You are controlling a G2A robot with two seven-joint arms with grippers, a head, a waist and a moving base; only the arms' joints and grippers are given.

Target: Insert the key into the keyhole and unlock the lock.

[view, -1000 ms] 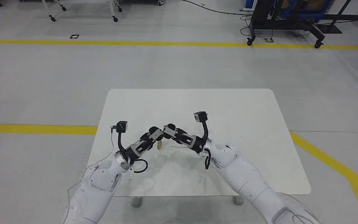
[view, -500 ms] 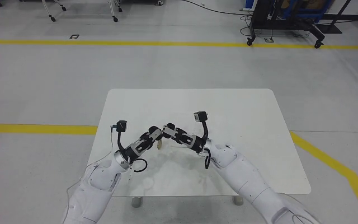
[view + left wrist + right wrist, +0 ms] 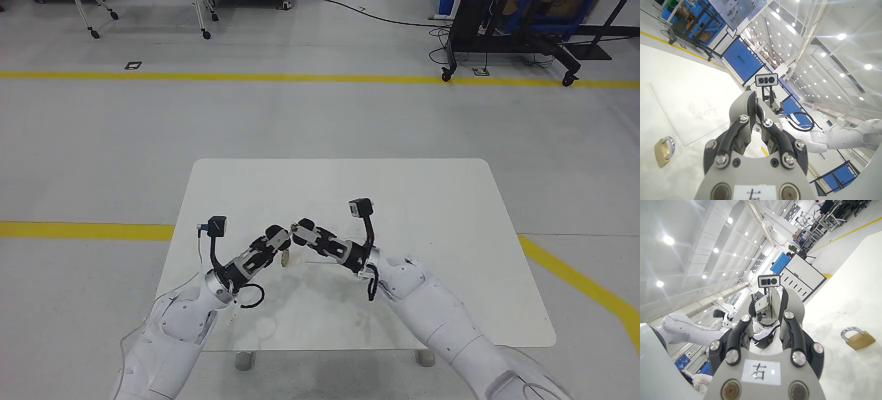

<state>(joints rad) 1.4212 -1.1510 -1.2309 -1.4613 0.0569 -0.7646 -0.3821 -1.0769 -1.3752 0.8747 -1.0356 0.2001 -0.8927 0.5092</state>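
While left claw (image 3: 755, 97) faces right claw (image 3: 768, 298), padlock (image 3: 861, 341) nearby

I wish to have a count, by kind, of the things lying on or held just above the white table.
Brass padlock with a silver shackle: 1
Robot grippers: 2 (left gripper, right gripper)
Key: 1
Total: 4
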